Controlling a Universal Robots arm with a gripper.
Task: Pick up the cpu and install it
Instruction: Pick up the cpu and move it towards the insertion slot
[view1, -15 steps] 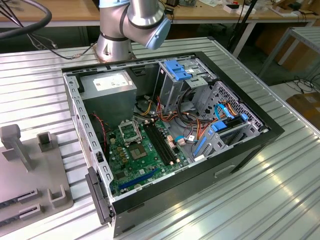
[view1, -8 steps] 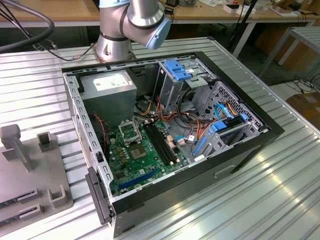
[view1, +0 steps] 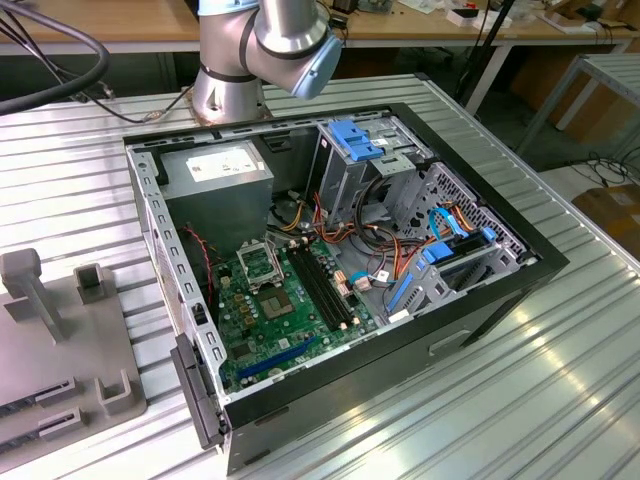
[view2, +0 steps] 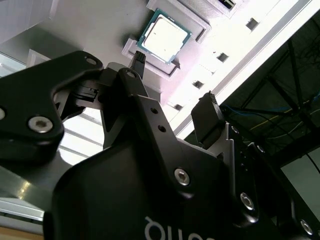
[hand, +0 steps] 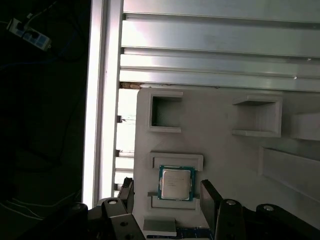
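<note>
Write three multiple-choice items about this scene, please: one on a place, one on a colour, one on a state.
1. Where does the cpu lie?
A. In a recess of the grey holder
B. In the motherboard socket
C. On the floor

2. What colour is the plastic latch on top of the drive cage in the computer case?
A. Red
B. Blue
C. Yellow

3. How do the jaws stand?
A. Shut on the cpu
B. Shut on a cable
C. Open, holding nothing

Answers:
1 A: both wrist views show the chip seated in the holder's recess.
2 B: the exterior view shows the latch is blue.
3 C: in both wrist views a gap separates the jaws, and the cpu lies in the holder beyond them.
</note>
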